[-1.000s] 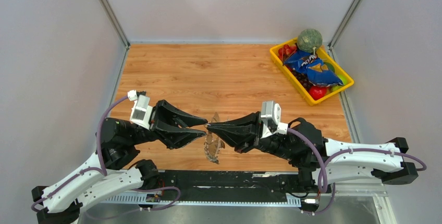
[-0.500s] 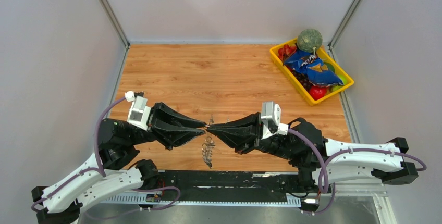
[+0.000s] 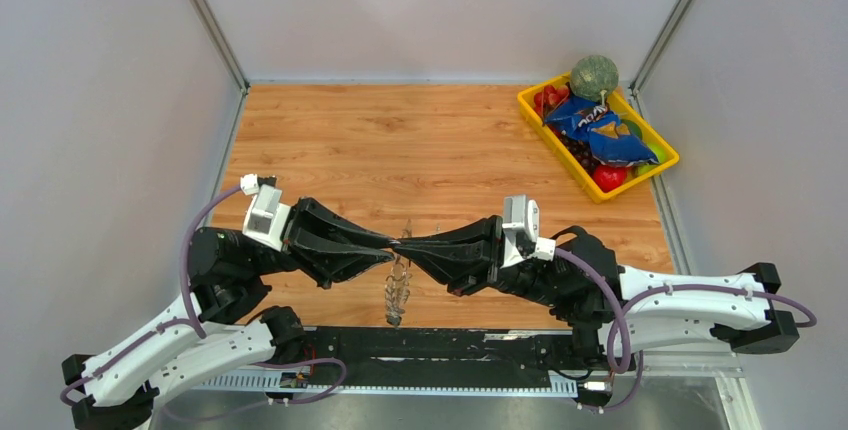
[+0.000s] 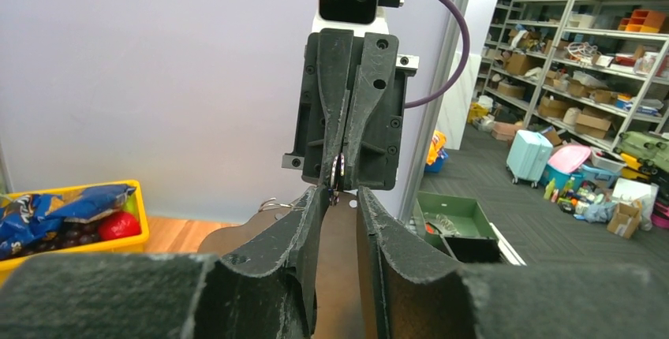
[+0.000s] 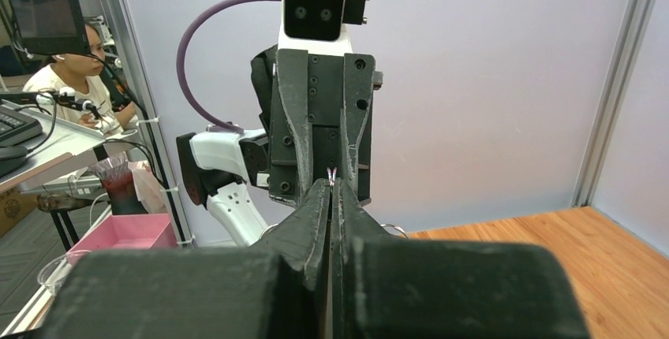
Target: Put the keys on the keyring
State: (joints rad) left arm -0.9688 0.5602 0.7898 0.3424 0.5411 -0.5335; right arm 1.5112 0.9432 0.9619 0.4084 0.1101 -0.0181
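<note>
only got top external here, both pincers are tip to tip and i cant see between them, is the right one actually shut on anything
Observer: Yes. The left wrist view shows the right pincer shut, with a thin sliver of silver metal nipped at its very tips. It is too small to tell whether that is the wire of the keyring or one of its keys.
Operator: ok and the left pincer, closed too
Observer: No. In its own wrist view the left pincer has its jaws apart, with a clear gap wider than the bit of metal sitting there.
</note>
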